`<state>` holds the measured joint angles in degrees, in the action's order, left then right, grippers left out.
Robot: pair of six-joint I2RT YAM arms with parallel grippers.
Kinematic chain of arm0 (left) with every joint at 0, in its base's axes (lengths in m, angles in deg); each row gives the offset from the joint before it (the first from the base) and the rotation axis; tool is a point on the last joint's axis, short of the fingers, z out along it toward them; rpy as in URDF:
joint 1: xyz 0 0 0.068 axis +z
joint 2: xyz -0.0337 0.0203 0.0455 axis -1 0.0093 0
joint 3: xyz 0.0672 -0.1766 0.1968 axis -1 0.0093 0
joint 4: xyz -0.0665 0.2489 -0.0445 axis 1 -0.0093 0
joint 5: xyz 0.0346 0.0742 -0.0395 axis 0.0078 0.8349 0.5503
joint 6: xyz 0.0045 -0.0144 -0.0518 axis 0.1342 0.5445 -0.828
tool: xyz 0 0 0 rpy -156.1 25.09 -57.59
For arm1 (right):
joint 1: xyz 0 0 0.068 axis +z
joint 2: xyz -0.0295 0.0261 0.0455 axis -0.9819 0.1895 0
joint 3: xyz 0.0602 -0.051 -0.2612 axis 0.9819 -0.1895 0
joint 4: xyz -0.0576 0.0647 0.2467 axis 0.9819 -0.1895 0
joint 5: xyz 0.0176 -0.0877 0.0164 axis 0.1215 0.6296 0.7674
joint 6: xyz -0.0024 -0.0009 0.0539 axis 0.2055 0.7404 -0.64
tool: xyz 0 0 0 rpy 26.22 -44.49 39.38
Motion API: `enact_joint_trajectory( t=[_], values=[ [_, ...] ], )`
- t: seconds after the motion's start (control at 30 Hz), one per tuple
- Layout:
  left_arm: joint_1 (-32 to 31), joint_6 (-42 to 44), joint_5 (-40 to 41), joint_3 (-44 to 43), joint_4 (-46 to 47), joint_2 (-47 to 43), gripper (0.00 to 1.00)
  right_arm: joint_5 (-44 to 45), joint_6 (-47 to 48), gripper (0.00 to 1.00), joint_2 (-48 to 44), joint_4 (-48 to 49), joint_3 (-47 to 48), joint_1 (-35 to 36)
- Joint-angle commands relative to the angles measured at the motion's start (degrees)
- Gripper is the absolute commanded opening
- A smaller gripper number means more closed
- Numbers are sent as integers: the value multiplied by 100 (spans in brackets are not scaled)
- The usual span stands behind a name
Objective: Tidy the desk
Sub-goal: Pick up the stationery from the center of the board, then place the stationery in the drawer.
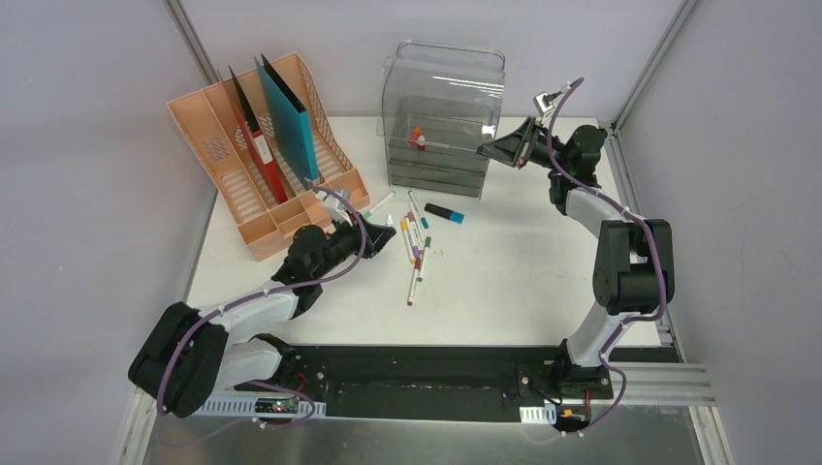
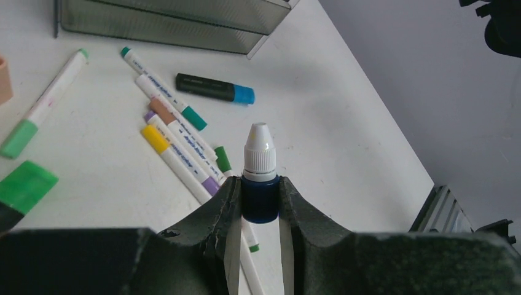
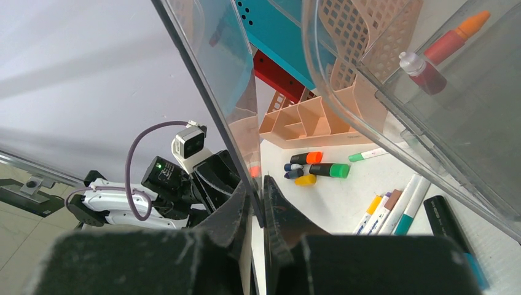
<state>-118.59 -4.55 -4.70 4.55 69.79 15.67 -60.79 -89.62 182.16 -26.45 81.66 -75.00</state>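
A: How is the left gripper (image 2: 259, 192) set?

B: It is closed on a dropper bottle (image 2: 258, 153), dark blue with a white cap. The body is pinched between both fingers and the cap is left free. This suggests the bottle is being carried upright so that nothing is spilled. It is held above the desk (image 1: 523, 271), over the loose markers (image 1: 415, 247).

A: And the right gripper (image 3: 258, 187)?

B: Its jaws are brought nearly together on a thin clear panel of the drawer box (image 1: 441, 87), at the box's right side. Whether a drawer front or the outer wall is pinched cannot be told. The grip is judged to be meant for steadying or opening the box, so that the bottle can be received.

A: What is kept in the containers?

B: In the drawer box, 2 items are seen: a red bottle (image 3: 424, 70) and an orange-tipped tube (image 3: 458, 34) beside it. In the file rack (image 1: 218, 145), at the desk's far left corner, a teal folder (image 1: 289, 116) and a red folder (image 1: 254, 136) are stood upright in the slots.

A: What is not yet sorted?

B: The markers and a blue-capped highlighter (image 2: 214, 88) lie scattered on the desk in front of the drawer box.
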Motion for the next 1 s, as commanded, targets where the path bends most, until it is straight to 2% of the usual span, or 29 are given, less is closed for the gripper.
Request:
enact_joint_trajectory(
  t=[0.0, 0.2, 0.37, 0.97],
  values=[
    [65, 588, -606, -297, 1764, 538, 0, -108, -118, 6, 24, -34, 112, 108],
    [74, 997, -891, -624, 2812, 1289, 0, -116, -118, 6, 3, -34, 108, 109],
    [71, 1200, -834, -985, 2996, 1703, 0, -118, -121, 6, -49, -35, 112, 110],
    [82, 919, 51, -2130, 4286, 3626, 0, -194, -327, 6, -91, 147, 145, 110]
  ],
)
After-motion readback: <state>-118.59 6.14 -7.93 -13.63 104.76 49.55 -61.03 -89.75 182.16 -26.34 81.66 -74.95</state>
